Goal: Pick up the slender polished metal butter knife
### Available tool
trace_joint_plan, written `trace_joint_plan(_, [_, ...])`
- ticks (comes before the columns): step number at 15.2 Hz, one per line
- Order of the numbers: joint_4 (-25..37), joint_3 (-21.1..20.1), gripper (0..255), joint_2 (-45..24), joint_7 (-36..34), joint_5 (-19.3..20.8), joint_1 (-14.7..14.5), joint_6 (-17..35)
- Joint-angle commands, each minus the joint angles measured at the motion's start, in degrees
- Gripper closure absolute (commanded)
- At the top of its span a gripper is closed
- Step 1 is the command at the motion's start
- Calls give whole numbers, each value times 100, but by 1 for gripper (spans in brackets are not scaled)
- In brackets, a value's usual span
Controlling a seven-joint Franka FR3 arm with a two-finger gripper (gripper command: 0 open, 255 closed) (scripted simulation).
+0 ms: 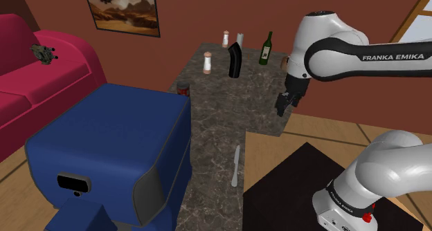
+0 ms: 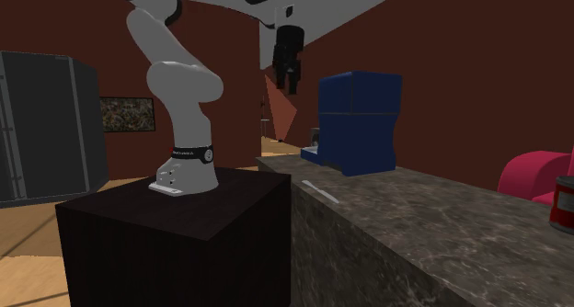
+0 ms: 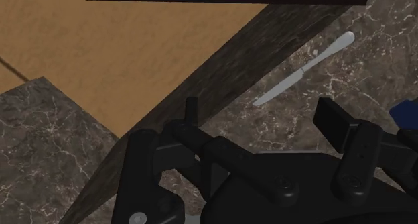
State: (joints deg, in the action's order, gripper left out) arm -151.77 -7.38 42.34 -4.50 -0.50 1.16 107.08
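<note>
A room seen from beside the robot, read from the shoulder view's left. One red sofa [image 1: 41, 84] stands at the far left with one small dark object [image 1: 43, 54] on its back. One framed picture [image 1: 123, 8] hangs on the brown wall. One large blue machine [image 1: 111, 150] sits on a dark marble counter [image 1: 214, 119]. Behind it stands one red can [image 1: 183, 88].

Farther back on the counter are three pale shakers [image 1: 207, 62], one black bottle-shaped object [image 1: 235, 61] and one green bottle [image 1: 265, 48].

One slim silver butter knife [image 1: 236, 166] [image 2: 320, 191] [image 3: 305, 68] lies flat near the counter's edge, just beside the dark box stand [image 1: 291, 181].

The single black gripper [image 1: 284, 104] [image 2: 289, 75] [image 3: 261, 115] hangs in the air above the counter, well apart from the knife. In the wrist view its two fingers [image 3: 331, 119] stand wide apart with nothing between them.
</note>
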Motion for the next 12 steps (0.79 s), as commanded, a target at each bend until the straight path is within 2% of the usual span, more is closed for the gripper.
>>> trace_joint_plan(1, [-270,-176,0,-102,-423,-173,0,393])
trace_joint_plan(6, [-737,-685,0,-675,-1459,-609,-26,1488])
trace_joint_plan(12, [-919,-1364,0,-1902,-2751,-960,49,2996])
